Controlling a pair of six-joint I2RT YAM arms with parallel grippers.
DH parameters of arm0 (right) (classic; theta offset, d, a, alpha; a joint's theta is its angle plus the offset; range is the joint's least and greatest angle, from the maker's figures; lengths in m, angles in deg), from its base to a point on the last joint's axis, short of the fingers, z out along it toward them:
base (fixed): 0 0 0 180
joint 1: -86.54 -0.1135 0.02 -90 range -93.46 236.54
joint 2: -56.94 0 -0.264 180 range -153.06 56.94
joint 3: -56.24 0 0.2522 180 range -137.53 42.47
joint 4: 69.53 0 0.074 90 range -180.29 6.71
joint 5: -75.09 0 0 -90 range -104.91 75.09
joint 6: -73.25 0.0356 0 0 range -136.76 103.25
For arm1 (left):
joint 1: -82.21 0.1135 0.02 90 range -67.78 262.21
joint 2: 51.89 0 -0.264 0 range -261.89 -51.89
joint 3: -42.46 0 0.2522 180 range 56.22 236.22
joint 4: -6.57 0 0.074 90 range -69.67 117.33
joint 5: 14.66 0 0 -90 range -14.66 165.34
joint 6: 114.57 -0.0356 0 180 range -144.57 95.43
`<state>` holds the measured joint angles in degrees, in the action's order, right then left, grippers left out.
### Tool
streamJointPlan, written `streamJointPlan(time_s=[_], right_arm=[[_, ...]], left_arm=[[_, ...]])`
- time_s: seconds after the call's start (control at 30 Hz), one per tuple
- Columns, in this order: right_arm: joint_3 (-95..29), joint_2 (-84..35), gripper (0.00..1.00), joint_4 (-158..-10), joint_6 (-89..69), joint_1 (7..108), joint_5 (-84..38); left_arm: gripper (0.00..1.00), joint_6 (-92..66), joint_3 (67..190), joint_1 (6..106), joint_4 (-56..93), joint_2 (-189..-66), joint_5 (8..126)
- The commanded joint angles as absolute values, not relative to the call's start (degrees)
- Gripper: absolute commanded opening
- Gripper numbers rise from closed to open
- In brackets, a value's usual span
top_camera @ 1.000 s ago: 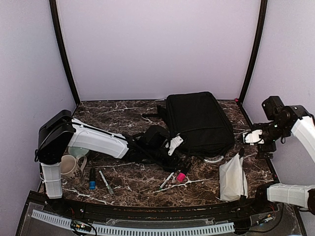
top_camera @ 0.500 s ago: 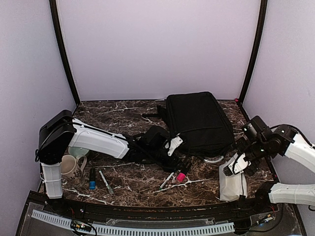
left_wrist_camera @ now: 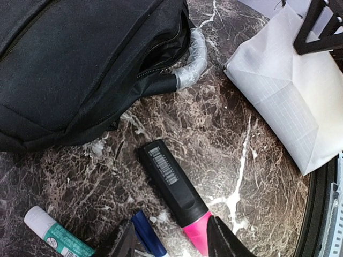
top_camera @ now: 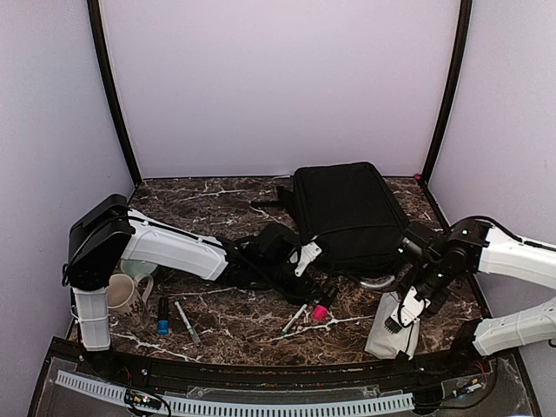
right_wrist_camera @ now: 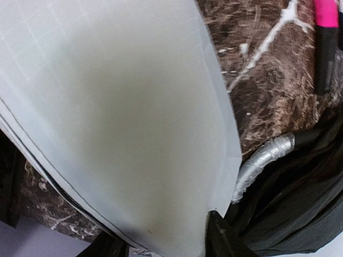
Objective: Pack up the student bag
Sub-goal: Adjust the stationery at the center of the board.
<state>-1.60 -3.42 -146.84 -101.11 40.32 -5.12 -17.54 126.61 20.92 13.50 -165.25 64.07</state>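
The student bag (top_camera: 347, 213) lies flat at the back middle of the marble table; the left wrist view shows its open zipper edge (left_wrist_camera: 69, 64). My right gripper (top_camera: 401, 314) is closing on a white pouch (top_camera: 387, 334) at the front right. The pouch (right_wrist_camera: 118, 118) fills the space between the fingers, with the bag (right_wrist_camera: 300, 214) just behind. My left gripper (top_camera: 323, 294) hangs open in front of the bag. Its fingertips (left_wrist_camera: 174, 243) straddle the pink end of a black highlighter (left_wrist_camera: 177, 187) and a blue pen (left_wrist_camera: 147, 238).
A silver taped loop (left_wrist_camera: 193, 59) sticks out of the bag's front edge. A glue stick (left_wrist_camera: 53, 238) lies by the pen. A mug (top_camera: 129, 295), a bowl (top_camera: 139, 268), a blue-capped tube (top_camera: 162, 317) and a marker (top_camera: 187, 321) sit front left. Walls enclose the table.
My right arm swung down from the right wall onto the white pouch and is closing on it. The pouch has shifted left and tilted. The left arm stayed still.
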Motion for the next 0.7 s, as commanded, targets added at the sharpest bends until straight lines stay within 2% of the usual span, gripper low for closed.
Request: streamJointPlan(time_s=[0.0, 0.13, 0.27, 0.67], right_arm=[[-10.46, -11.08, 0.38, -152.08, -90.16, 39.43, -12.61], [-17.33, -19.59, 0.19, -156.55, -79.33, 40.13, -19.01], [-18.39, -22.9, 0.0, -156.13, -73.74, 42.89, -21.86], [-25.05, -29.62, 0.0, -155.06, -70.43, 63.6, -31.42]], left_arm=[[0.48, -18.41, 127.14, 20.87, 14.4, -163.0, 65.2], [0.48, -18.02, 126.42, 20.85, 13.43, -162.47, 64.86], [0.48, -17.9, 125.65, 20.87, 13.15, -162.2, 65.04], [0.48, -17.22, 124.6, 20.87, 13.39, -161.23, 65.23]])
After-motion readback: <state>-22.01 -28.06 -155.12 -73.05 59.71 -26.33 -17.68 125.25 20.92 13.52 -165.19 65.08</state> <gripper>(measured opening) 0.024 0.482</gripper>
